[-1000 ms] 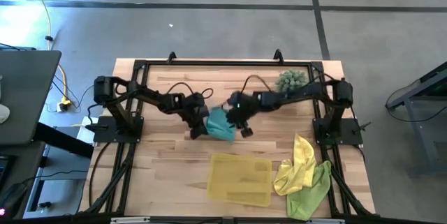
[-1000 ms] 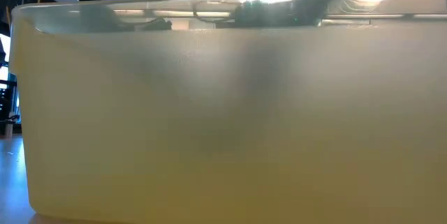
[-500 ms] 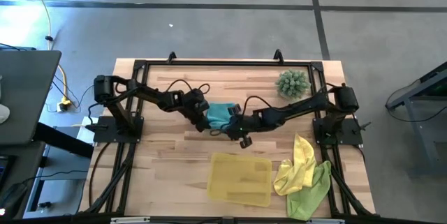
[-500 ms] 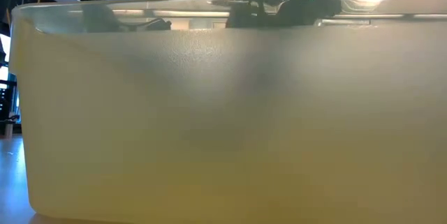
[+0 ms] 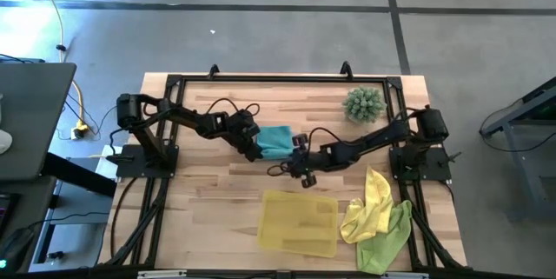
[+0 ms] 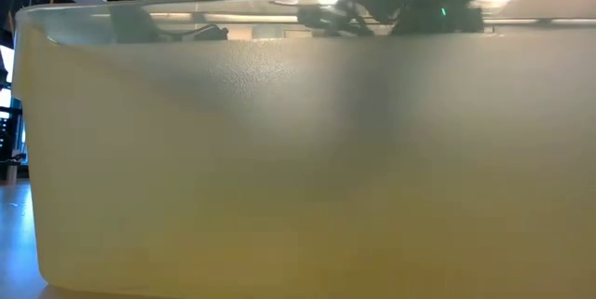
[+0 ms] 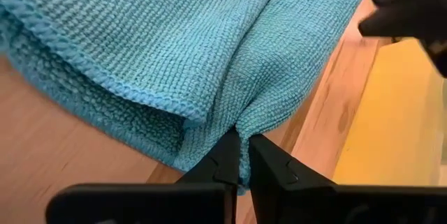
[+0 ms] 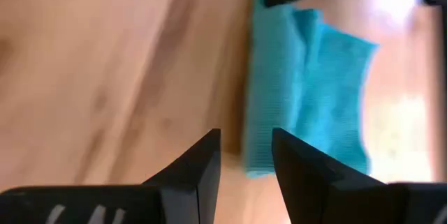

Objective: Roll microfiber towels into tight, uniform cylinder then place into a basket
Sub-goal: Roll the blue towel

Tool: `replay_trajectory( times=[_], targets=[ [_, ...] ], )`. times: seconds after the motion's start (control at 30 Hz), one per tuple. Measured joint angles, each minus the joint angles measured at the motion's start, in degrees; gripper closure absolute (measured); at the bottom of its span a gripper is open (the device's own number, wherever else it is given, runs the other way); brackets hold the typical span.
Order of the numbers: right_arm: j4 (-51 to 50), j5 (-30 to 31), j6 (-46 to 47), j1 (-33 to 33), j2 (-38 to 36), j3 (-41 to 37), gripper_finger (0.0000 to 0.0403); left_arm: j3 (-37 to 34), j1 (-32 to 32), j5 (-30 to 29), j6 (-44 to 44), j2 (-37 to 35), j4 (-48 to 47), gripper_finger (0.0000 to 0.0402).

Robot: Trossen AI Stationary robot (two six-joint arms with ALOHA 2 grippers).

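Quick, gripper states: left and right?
Left gripper: shut on the teal towel's edge.
Right gripper: open, empty, just short of the towel.

Two black jointed arms [image 5: 187,121], looping cables.

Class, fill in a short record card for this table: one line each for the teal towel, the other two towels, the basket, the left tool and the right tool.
Teal towel: on the table, mid-table, not rolled
Yellow towel: heaped with the lime green towel, right of the basket
Basket: near edge, empty
Left tool: shut on the teal towel's edge
Right tool: open, beside the teal towel, holding nothing
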Motion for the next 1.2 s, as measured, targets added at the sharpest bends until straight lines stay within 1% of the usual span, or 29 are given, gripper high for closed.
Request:
replay_trajectory(
  times=[0.07,0.17,0.27,0.33,0.47,0.67,0.83,0.93,1.07,1.2],
  targets=[
    [4.31,1.46,-0.79,-0.40,0.01,-1.96,0.0281,0.00,0.00,0.04,-0.07,0.00,-0.01,0.0391],
    [9.11,0.30,-2.78,-1.35,0.01,-4.30,0.0281,0.00,0.00,0.04,-0.11,0.00,-0.02,0.0391],
    [11.68,0.10,-3.68,-2.73,0.01,-6.13,0.0281,0.00,0.00,0.06,-0.58,0.00,0.00,0.0390],
    [12.49,-0.56,-3.72,-3.69,0.01,-6.65,0.0281,0.00,0.00,0.07,-0.94,0.00,0.02,0.0390],
    [12.98,-4.87,-3.67,-6.16,0.01,-7.68,0.0281,0.00,0.00,0.04,-2.34,0.00,0.30,0.0390],
    [15.04,-9.72,-2.18,-9.42,0.01,-9.10,0.0281,-0.07,0.04,-0.09,-5.25,0.04,2.10,0.0390],
    [15.86,-10.85,-2.17,-11.40,0.05,-9.18,0.0281,0.59,0.04,0.01,-5.40,0.04,1.56,0.0389],
    [16.28,-13.35,-2.19,-12.36,0.13,-9.18,0.0281,1.07,0.04,0.07,-5.40,0.05,1.48,0.0389],
    [18.68,-15.12,-2.47,-13.14,2.11,-9.20,0.0281,1.42,0.02,0.28,-5.40,0.11,1.40,0.0389],
    [21.62,-15.22,-3.26,-13.57,4.64,-9.18,0.0281,1.49,0.00,0.45,-5.14,0.09,1.20,0.0389]
  ],
)
